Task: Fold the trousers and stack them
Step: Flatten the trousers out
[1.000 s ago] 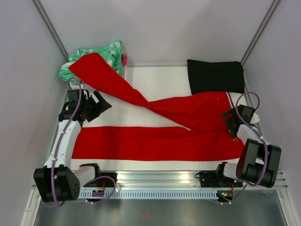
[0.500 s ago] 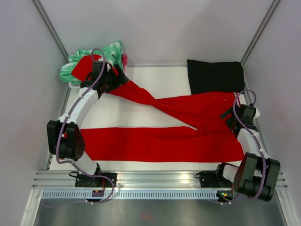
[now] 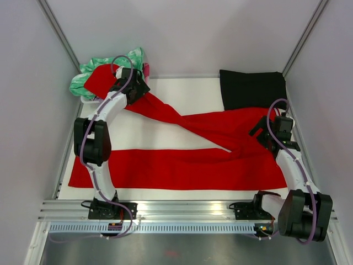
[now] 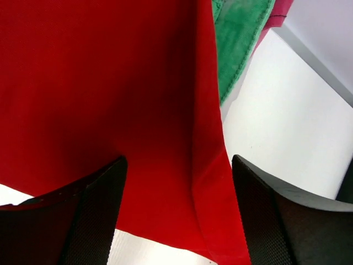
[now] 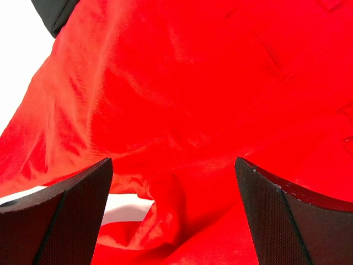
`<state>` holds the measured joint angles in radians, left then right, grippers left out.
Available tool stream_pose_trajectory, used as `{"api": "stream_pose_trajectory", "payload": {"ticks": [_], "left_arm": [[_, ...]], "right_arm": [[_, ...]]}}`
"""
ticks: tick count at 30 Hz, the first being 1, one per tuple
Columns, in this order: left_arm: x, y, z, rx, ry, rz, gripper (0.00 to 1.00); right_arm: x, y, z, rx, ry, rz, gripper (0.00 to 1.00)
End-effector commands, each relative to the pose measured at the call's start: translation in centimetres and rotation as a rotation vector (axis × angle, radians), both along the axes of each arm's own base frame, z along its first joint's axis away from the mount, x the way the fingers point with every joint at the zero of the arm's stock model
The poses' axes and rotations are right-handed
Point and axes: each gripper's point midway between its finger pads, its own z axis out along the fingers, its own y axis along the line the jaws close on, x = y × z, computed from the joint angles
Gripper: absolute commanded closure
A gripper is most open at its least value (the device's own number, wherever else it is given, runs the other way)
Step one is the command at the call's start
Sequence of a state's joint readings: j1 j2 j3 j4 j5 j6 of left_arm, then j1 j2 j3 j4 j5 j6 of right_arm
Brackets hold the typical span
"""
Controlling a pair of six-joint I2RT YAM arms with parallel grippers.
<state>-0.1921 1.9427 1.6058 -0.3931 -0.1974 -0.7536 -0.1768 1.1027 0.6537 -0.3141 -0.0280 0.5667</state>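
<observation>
The red trousers (image 3: 182, 165) lie spread on the white table. One leg runs along the near side. The other leg (image 3: 160, 110) runs diagonally to the far left, and its end rests on the green-and-white garment (image 3: 105, 66). My left gripper (image 3: 138, 89) is open over that far leg; in the left wrist view the gripper (image 4: 179, 215) straddles the red cloth (image 4: 110, 83) and its hemmed edge. My right gripper (image 3: 262, 132) is open above the waist area; in the right wrist view the gripper (image 5: 174, 215) hangs over rumpled red fabric (image 5: 209, 99).
A folded black cloth (image 3: 252, 89) lies at the far right, touching the trousers' waist; its corner shows in the right wrist view (image 5: 52, 11). The green garment (image 4: 237, 44) lies beside the leg's edge. Grey walls close in left, right and behind. A metal rail (image 3: 187, 212) runs along the near edge.
My left arm has swung from the table's left edge out to the far-left leg and stretched further along it. My right gripper has moved a little farther in over the waist.
</observation>
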Motion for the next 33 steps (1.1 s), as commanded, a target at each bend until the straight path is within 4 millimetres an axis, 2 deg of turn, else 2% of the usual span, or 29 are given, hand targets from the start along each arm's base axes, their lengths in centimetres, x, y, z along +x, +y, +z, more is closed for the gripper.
{"api": "stream_pose_trajectory", "payload": {"ticks": [1, 3, 7, 14, 15, 17, 22, 25, 26, 27, 28, 32, 33], "left_arm": [[2.2, 0.3, 2.3, -0.012, -0.095, 0.069, 0.19], [2.7, 0.3, 2.4, -0.009, -0.110, 0.073, 0.23], [3.2, 0.5, 2.5, 0.003, -0.125, 0.077, 0.36], [4.3, 0.5, 3.8, 0.015, -0.172, 0.076, 0.46], [4.7, 0.5, 4.3, 0.016, -0.182, 0.073, 0.50], [5.0, 0.5, 3.3, 0.024, -0.159, 0.075, 0.53], [5.6, 0.4, 3.2, 0.019, -0.162, 0.084, 0.73], [5.9, 0.5, 3.3, 0.031, -0.166, 0.084, 0.75], [5.8, 0.7, 3.2, 0.043, -0.157, 0.082, 0.79], [5.8, 0.8, 3.5, 0.049, -0.161, 0.082, 0.92], [5.8, 0.9, 3.7, 0.052, -0.162, 0.083, 0.97], [4.9, 1.2, 5.9, 0.047, -0.177, 0.033, 0.98], [4.0, 1.2, 8.5, 0.039, -0.218, 0.015, 0.98]], "right_arm": [[0.6, 0.5, 1.3, -0.012, -0.035, 0.030, 0.02], [0.5, 0.5, 1.1, -0.010, -0.031, 0.029, 0.02], [0.4, 0.8, 0.6, -0.005, -0.022, 0.034, 0.02], [0.5, 1.0, 0.4, 0.005, -0.023, 0.040, 0.02], [0.6, 1.1, 0.5, 0.006, -0.028, 0.044, 0.02], [0.5, 1.1, 0.4, 0.009, -0.024, 0.041, 0.02], [0.4, 1.2, 0.3, 0.012, -0.021, 0.044, 0.02], [0.3, 1.3, 0.2, 0.014, -0.017, 0.047, 0.02], [0.4, 1.3, 0.2, 0.014, -0.017, 0.047, 0.02], [0.4, 1.3, 0.3, 0.013, -0.018, 0.045, 0.02], [0.5, 1.3, 0.3, 0.014, -0.022, 0.046, 0.02], [0.6, 1.5, 0.4, 0.016, -0.023, 0.053, 0.02], [0.6, 1.5, 0.3, 0.015, -0.023, 0.054, 0.02]]}}
